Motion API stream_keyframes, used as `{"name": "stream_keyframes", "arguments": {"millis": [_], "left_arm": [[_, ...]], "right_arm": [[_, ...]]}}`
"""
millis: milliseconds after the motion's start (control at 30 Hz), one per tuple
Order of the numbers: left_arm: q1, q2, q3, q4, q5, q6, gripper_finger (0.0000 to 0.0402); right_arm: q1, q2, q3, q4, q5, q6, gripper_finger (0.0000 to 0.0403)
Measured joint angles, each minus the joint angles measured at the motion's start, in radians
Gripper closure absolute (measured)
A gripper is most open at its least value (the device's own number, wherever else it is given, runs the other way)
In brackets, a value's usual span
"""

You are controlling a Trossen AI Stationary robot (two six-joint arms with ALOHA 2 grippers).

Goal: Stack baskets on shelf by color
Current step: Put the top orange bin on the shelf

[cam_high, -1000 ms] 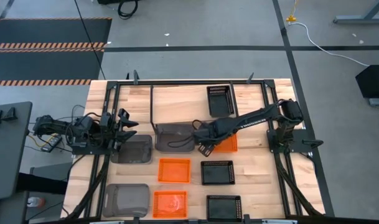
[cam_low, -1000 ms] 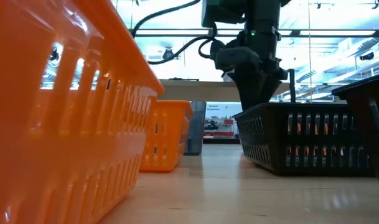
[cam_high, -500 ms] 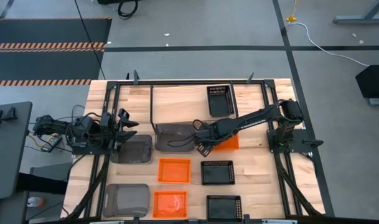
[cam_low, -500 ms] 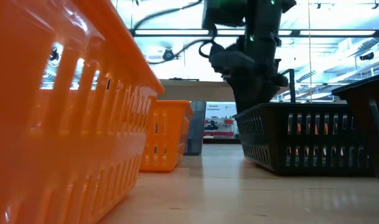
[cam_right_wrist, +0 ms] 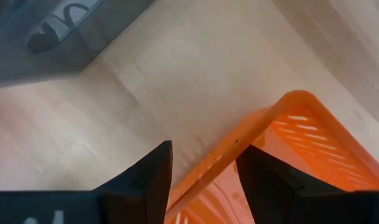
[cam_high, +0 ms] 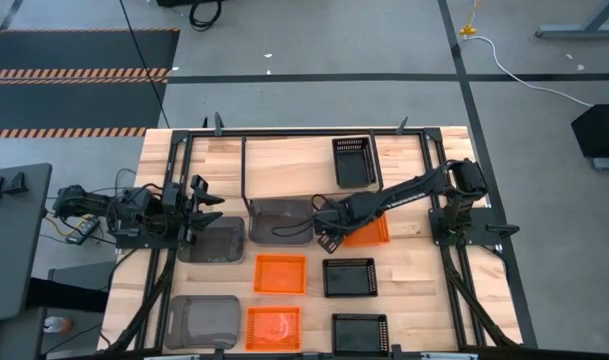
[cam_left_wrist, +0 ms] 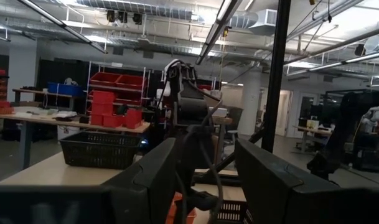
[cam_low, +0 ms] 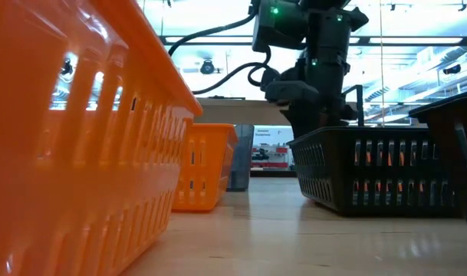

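From above, the right gripper [cam_high: 327, 231] reaches to the table's centre, fingers spread over the nine-o'clock edge of an orange basket [cam_high: 367, 232]; a grey basket [cam_high: 280, 221] lies just beside it at nine o'clock. The left gripper [cam_high: 198, 207] waits at the table's nine-o'clock side, fingers spread, empty. In the right wrist view, the fingers [cam_right_wrist: 149, 177] straddle the orange rim.

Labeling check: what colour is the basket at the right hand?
Bright orange basket; clearest in the right wrist view.
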Motion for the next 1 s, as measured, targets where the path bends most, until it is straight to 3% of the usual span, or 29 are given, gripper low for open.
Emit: {"name": "stream_keyframes", "arguments": {"millis": [1000], "left_arm": [[0.0,0.0,0.0,0.0,0.0,0.0,0.023]], "right_arm": [[0.065,0.0,0.0,0.005,-0.003,-0.009,0.0332]]}}
